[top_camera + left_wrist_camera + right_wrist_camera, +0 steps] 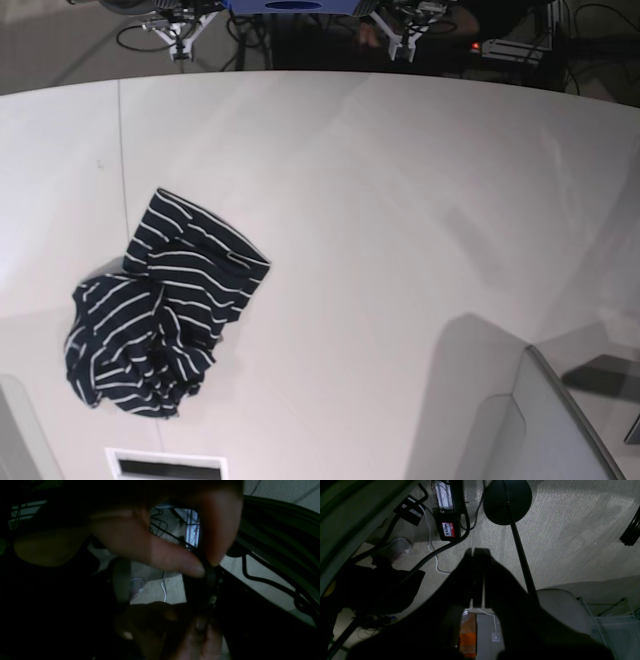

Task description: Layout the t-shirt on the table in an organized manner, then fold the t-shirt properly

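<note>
The t-shirt (pixel 160 310), dark navy with thin white stripes, lies crumpled in a loose heap on the white surface (pixel 400 200), toward the left side of the base view and well short of the far curved edge. It is bunched and folded over itself, not spread flat. Neither arm reaches over the surface in the base view.

In the right wrist view the right claw (pixel 477 555) hangs above a carpeted floor (pixel 570 530), its two dark jaws pressed together with nothing between them. A black round lamp base (pixel 507 500) and cables lie on the floor beyond it.

The left wrist view is dark and blurred; a person's hand (pixel 160 547) fills the frame, its fingers pinching a dark part close to the lens. The left claw cannot be made out there, so whether it is open or closed cannot be told
</note>
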